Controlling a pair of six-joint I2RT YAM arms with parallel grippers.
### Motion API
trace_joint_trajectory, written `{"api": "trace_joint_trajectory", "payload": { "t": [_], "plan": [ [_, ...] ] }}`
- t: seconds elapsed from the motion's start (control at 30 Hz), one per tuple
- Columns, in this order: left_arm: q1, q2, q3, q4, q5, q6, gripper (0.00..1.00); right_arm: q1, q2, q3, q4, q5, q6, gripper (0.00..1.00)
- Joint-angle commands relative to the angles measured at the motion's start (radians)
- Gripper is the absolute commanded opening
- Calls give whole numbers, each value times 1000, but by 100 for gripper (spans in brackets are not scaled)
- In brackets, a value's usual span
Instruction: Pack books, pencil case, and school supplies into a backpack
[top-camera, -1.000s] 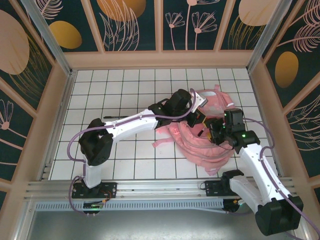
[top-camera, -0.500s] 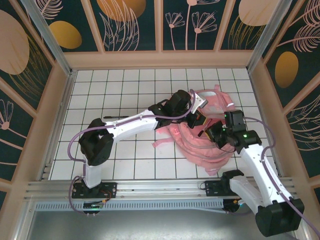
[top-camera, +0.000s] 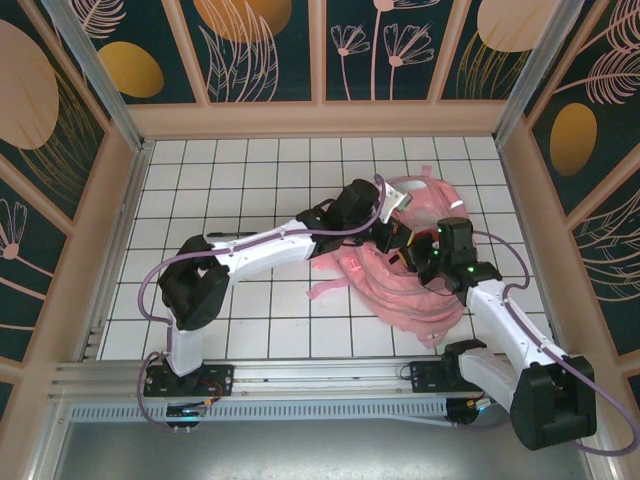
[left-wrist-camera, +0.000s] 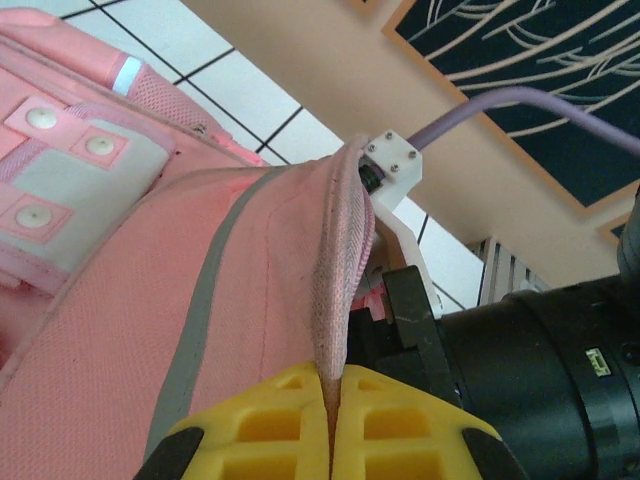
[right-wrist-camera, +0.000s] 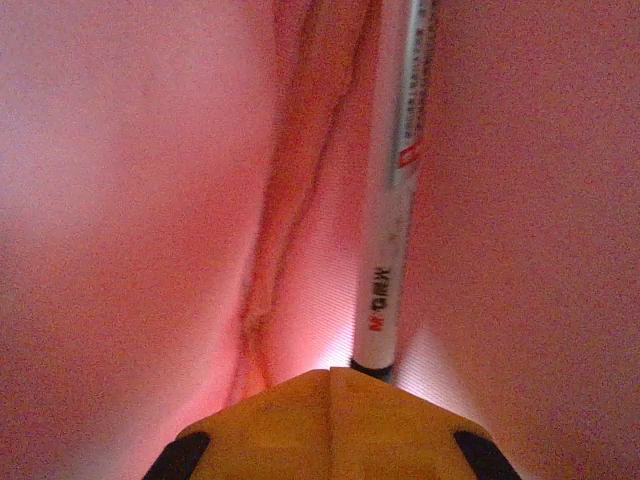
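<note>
Right gripper (right-wrist-camera: 330, 372) deeper (pen (right-wrist-camera: 392, 220) at tip)

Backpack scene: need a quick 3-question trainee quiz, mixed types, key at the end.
1. True or false: the left gripper is clamped on an edge of the backpack.
2. Pick one: in the right wrist view, what lies just ahead of the right gripper, with pink fabric on both sides?
A) an orange notebook
B) a pen
C) a clear case
3. Fill in: the right gripper's jaws are ____.

Key: 1 true; 2 B; 3 shut.
</note>
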Motion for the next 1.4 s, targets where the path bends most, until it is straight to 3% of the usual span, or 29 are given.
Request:
{"api": "trace_joint_trajectory", "payload": {
  "t": [0.0, 0.23, 0.37, 0.47, 0.6, 0.7, 0.9, 1.0, 1.07, 1.17, 1.37],
  "plan": [
    [-10, -42, -18, 148, 88, -62, 0, 5, 15, -2, 140, 61, 130, 7],
    [-10, -64, -83, 242, 59, -122, 0, -12, -26, -11, 91, 86, 163, 8],
    [-10, -60, -86, 239, 38, -123, 0, -67, -23, 131, -280, 122, -126, 31],
    [-10, -57, -82, 243, 48, -130, 0, -78, -29, 145, -393, 67, -290, 42],
    [-11, -57, -79, 249, 60, -131, 0, -76, -62, 57, -272, -103, -278, 45],
    [-11, -57, -76, 258, 70, -141, 0, -75, -55, 13, -142, -120, -200, 45],
    [-10, -52, -81, 278, 78, -167, 0, -55, 79, 14, -27, -95, -156, 37],
    [-10, -51, -81, 284, 80, -173, 0, -26, 119, 11, 25, -75, -114, 20],
    [-10, -54, -84, 285, 77, -173, 0, -16, 112, 27, 0, -11, -83, 10],
    [-10, -60, -90, 284, 64, -173, 0, -14, 60, 40, -90, 144, -10, 4],
    [-11, -67, -104, 283, 54, -169, 0, -12, -6, 38, -181, 319, 137, 2]
  ]
}}
